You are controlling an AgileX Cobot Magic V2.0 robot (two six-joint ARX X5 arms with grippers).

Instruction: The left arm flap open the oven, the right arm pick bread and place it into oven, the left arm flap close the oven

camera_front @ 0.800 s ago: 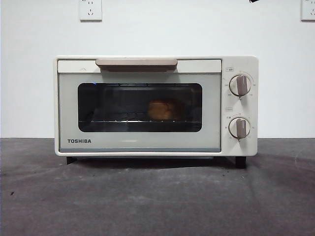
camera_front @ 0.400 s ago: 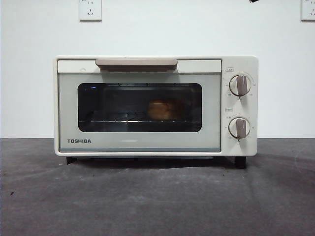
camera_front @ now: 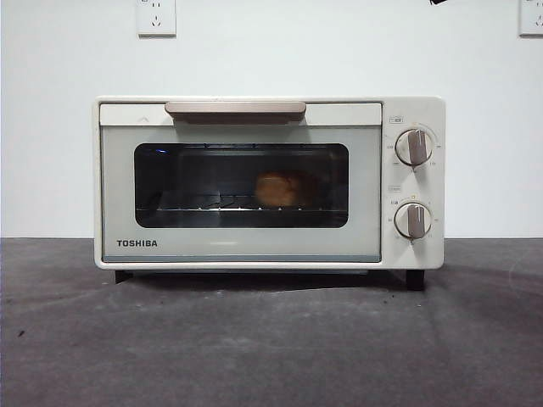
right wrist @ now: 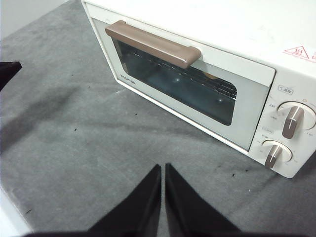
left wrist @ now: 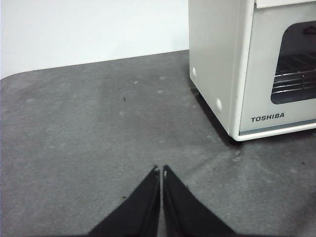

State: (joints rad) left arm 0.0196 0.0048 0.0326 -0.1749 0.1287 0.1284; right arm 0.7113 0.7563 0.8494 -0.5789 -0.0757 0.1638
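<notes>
The cream-white TOSHIBA oven (camera_front: 242, 250) stands mid-table with its glass door closed and its beige bar handle (camera_front: 235, 108) on top. Through the window the golden bread (camera_front: 280, 189) rests on the wire rack, right of centre. My left gripper (left wrist: 161, 170) is shut and empty, hanging over bare mat off the oven's (left wrist: 217, 59) side wall. High in front of the oven (right wrist: 237, 44) hovers my right gripper (right wrist: 163, 168), also shut and empty, looking down on the handle (right wrist: 153, 43). The bread does not show clearly in either wrist view.
Two grey-brown knobs (camera_front: 413, 147) (camera_front: 412, 220) sit on the oven's right panel. Dark grey mat (camera_front: 271, 339) covers the table before a white wall with sockets (camera_front: 156, 17). The other arm's black tip (right wrist: 7, 69) shows at the right wrist view's edge.
</notes>
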